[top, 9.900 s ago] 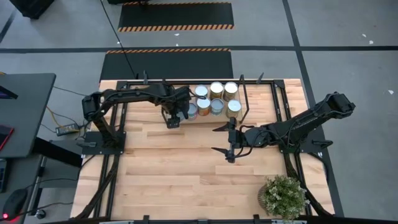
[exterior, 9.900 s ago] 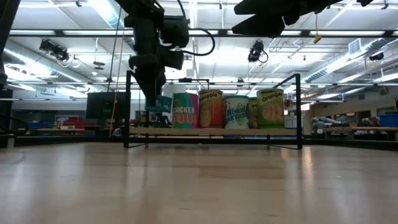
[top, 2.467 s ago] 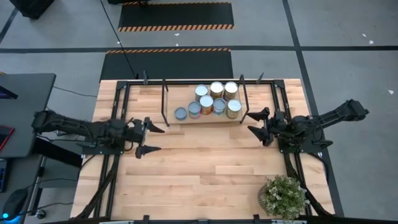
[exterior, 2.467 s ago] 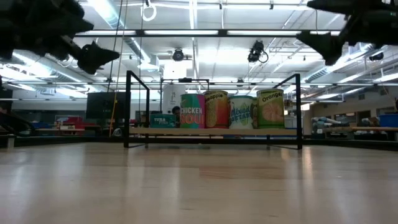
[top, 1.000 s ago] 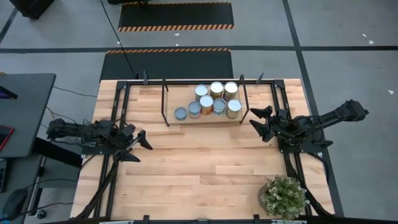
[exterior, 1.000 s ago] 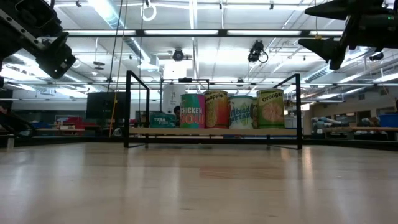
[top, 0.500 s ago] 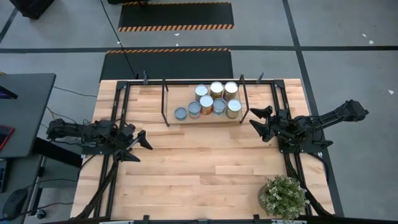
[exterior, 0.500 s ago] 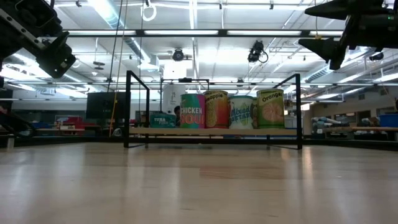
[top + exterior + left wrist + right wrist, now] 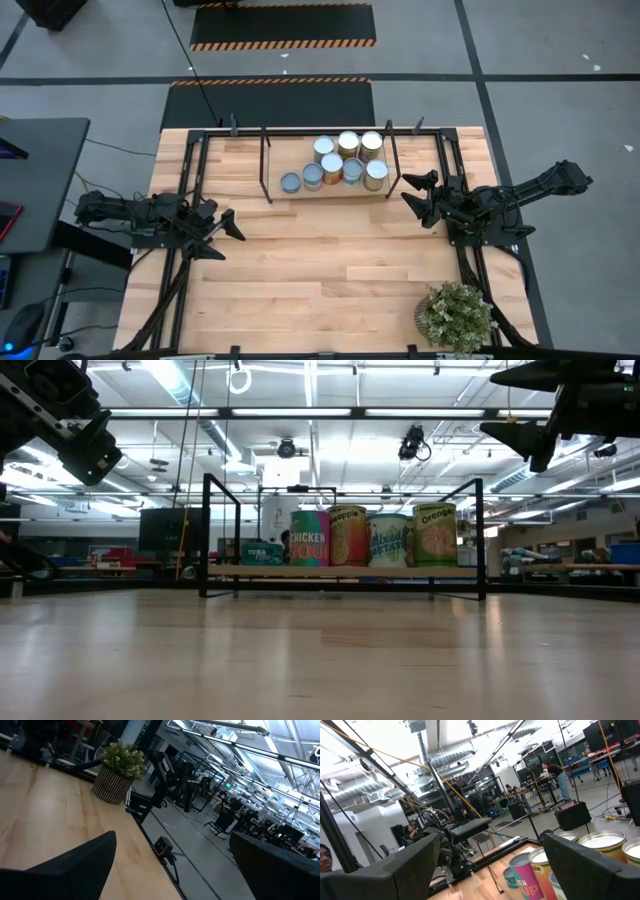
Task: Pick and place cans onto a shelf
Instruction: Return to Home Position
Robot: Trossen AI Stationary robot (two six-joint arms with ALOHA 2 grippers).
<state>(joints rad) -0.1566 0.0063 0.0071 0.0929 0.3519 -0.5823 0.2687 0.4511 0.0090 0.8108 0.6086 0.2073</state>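
- Cans (image 9: 348,143): stood upright, packed lid to lid on shelf (image 9: 283,158) at upper centre of the high view. Crowded together, probably to fit them all on the small board, with one low tin at the cluster's left end.
- Low view: showed a row of bright labels along the board at mid-frame, between the black posts (image 9: 206,535).
- Left gripper (image 9: 230,238): hung over the left side of table (image 9: 320,270), at middle left of the high view, well apart from the shelf. Fingers spread wide with nothing between them; bare wood and potted plant (image 9: 120,770) beyond them in the left wrist view.
- Right gripper (image 9: 403,190): hovered near the shelf's right posts, at middle right of the high view. Also spread wide and empty, pointed toward the cans in the right wrist view.
- Judgement: placing looked complete, with every can in sight on the board. Arms set at opposite sides, most likely to leave the shelf unobstructed while settling into a rest pose; jaws wide because nothing left to carry.
- Caution: right gripper close enough to the posts to warrant a clean path away from the frame.
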